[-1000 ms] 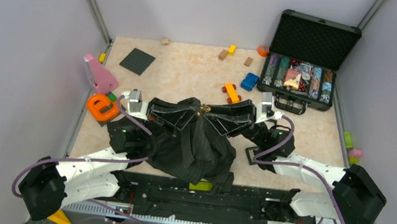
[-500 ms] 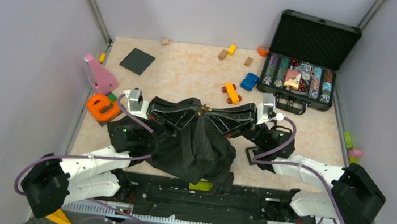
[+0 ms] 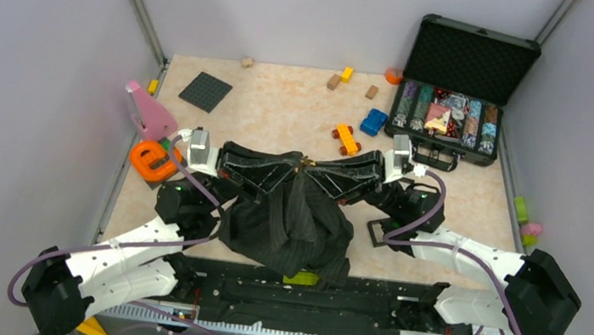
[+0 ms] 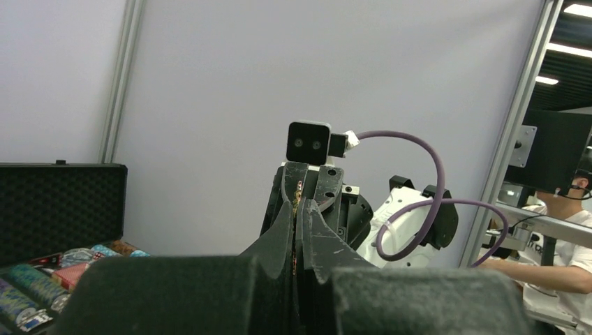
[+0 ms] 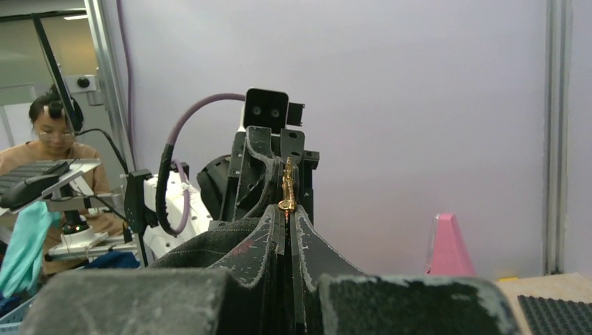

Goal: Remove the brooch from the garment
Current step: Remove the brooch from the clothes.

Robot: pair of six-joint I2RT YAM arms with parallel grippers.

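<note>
the right jaws have closed on the brooch (image 5: pixel 286 187).

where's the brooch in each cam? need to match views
Top external: brooch at centre, atop the lifted garment.
Left wrist: thin gold sliver at centre, just past the closed fingertips.
Right wrist: gold and upright, centre, above the fingertips.
Shared landmark: the point where left gripper and right gripper meet tip to tip.

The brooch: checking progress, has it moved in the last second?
No; the brooch stays the same way off the orange toy car in the top view.
</note>
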